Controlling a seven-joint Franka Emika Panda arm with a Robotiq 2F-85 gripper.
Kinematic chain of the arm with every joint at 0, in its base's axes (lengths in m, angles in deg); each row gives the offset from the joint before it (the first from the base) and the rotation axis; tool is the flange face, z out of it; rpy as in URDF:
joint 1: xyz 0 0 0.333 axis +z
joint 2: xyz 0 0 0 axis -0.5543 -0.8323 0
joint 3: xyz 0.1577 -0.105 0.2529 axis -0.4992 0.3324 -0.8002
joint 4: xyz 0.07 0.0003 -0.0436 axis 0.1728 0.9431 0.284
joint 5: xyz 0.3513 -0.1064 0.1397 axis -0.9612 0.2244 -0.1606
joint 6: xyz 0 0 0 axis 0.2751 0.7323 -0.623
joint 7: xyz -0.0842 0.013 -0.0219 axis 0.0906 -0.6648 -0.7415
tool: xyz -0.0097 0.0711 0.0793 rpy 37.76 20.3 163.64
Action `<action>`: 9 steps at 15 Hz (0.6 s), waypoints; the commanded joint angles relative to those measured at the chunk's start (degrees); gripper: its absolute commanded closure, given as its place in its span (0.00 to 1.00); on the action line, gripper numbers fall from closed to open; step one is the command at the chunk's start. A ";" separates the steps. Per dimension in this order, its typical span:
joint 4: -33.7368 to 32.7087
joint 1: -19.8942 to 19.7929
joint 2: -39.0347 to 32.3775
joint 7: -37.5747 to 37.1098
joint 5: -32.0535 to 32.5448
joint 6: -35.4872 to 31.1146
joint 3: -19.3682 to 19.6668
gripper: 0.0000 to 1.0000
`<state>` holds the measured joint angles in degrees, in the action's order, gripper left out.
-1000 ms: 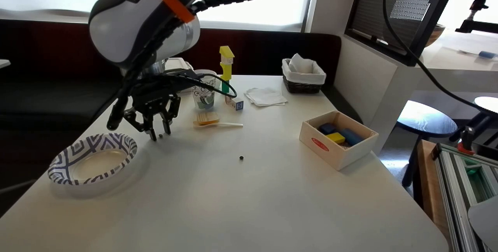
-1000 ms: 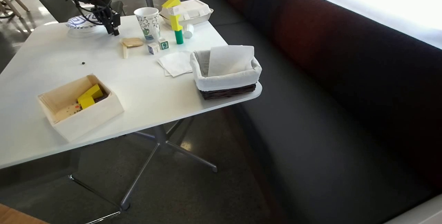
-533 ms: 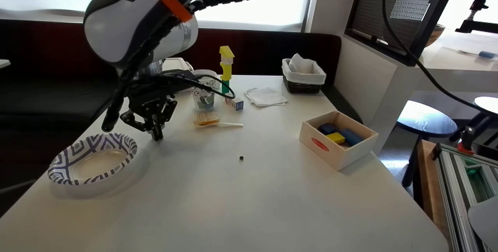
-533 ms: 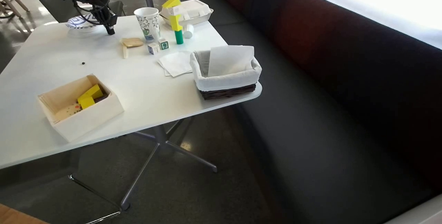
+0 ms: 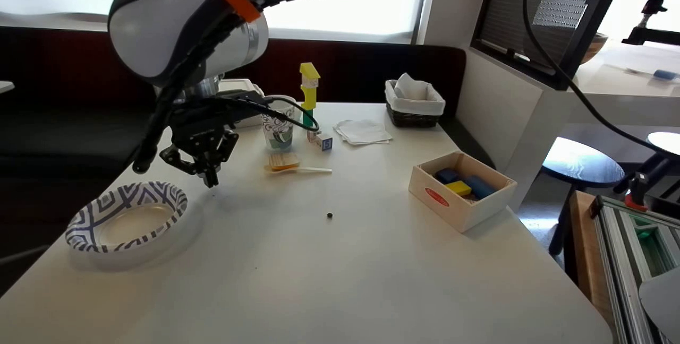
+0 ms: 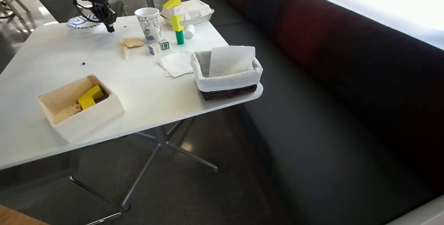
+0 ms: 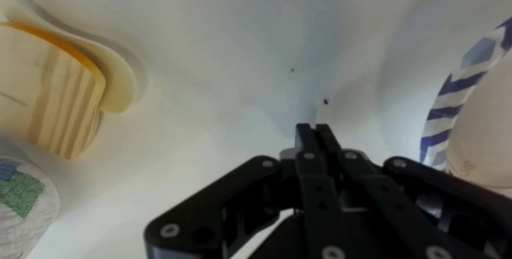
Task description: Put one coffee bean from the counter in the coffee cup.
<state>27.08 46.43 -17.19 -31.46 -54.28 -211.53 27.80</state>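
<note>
A whole dark coffee bean [image 5: 329,215] lies on the white counter [image 5: 382,280]; it also shows in an exterior view [image 6: 83,63]. My gripper [image 5: 211,186] points down just above the counter, left of the coffee cup [image 5: 278,132]. In the wrist view my fingertips [image 7: 312,126] are shut together with a thin dark line between them; I cannot tell whether a bit of bean is held there. Small dark specks [image 7: 325,101] lie on the counter beyond the tips. The upright cup [image 6: 150,25] shows partly at the wrist view's lower left [image 7: 42,211].
A patterned bowl [image 5: 178,203] stands close beside my gripper. A spoon with a wooden piece [image 5: 283,161] lies before the cup. Letter blocks [image 6: 154,48], a block tower [image 6: 176,22], a food box [image 6: 192,11], napkins [image 5: 362,132], a lined basket [image 6: 227,82] and a wooden box [image 5: 462,200] stand around.
The fingers, open around a bean one second ago, have shut and risen slightly. That bean no longer shows whole. Tiny dark specks now show on the counter, one near the cup.
</note>
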 commanded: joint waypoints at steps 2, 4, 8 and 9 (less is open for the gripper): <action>-0.07 0.47 0.82 -0.12 -0.57 1.57 0.51 0.99; -0.12 0.46 0.83 -0.13 -0.57 1.63 0.54 0.99; -0.07 0.48 0.96 -0.37 -0.63 1.92 0.59 0.99; 0.62 0.71 1.71 -1.24 -0.56 2.14 0.94 0.99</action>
<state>27.00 46.43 -16.68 -31.46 -54.28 -211.52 27.91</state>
